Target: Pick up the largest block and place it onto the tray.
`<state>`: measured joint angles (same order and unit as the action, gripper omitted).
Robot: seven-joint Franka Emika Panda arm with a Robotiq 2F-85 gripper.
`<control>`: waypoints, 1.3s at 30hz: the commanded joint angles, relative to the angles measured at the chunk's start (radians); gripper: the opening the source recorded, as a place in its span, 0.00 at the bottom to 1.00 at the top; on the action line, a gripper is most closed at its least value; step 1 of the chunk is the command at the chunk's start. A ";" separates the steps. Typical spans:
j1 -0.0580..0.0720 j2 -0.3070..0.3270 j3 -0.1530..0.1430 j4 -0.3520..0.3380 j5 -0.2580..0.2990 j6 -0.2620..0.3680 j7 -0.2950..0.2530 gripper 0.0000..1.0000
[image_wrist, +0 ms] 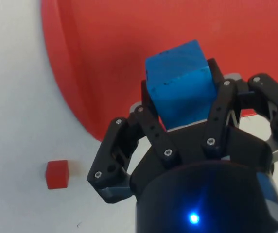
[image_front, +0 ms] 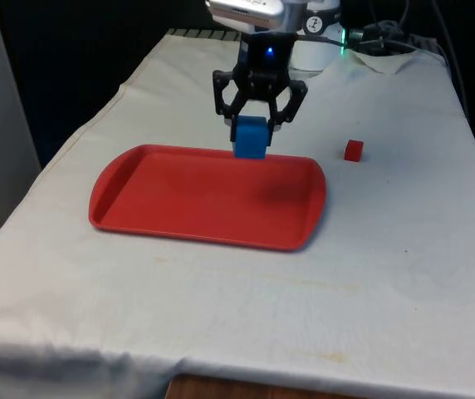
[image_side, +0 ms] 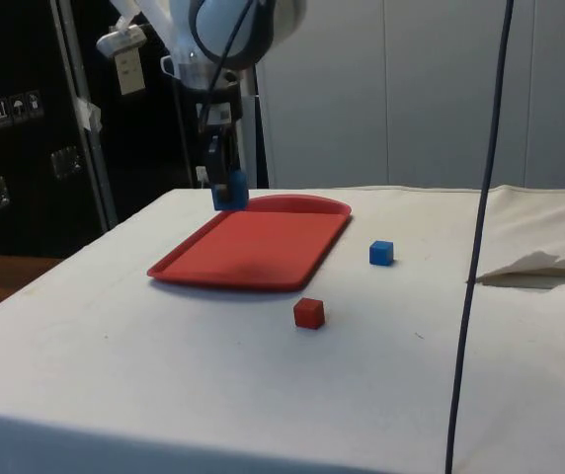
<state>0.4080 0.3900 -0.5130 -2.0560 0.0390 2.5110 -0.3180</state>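
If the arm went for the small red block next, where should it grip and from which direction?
From straight above, fingers closing on two opposite vertical faces. The small red block sits flat on the white cloth, apart from the red tray, with open room on every side. The gripper is now shut on the large blue block.

the big blue block hides a bit of the red tray's far rim in the front view. the gripper covers two sides of that block in the wrist view — its fingers sit right over them. the tray is cut off at the edge of the wrist picture. the arm is cut off too, at the top of the front and side views — just its lower end shows.
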 commanded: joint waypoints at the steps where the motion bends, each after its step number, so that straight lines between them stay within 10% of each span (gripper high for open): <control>1: -0.011 -0.007 0.003 -0.009 0.010 0.015 -0.019 0.00; 19: -0.044 0.037 -0.055 -0.016 0.170 0.042 -0.215 0.00; 20: -0.032 0.039 -0.068 -0.016 0.156 0.037 -0.202 0.00; 27: -0.046 0.078 -0.047 -0.003 0.267 0.049 -0.275 0.00; 28: -0.033 0.077 -0.063 -0.005 0.252 0.040 -0.263 0.00; 34: -0.058 0.139 -0.052 0.008 0.362 0.074 -0.355 0.00; 36: -0.042 0.151 -0.071 0.008 0.373 0.070 -0.361 0.00; 39: -0.061 0.178 -0.059 0.020 0.424 0.085 -0.407 0.00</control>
<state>0.3610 0.5810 -0.5880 -2.0340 0.4750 2.5910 -0.7310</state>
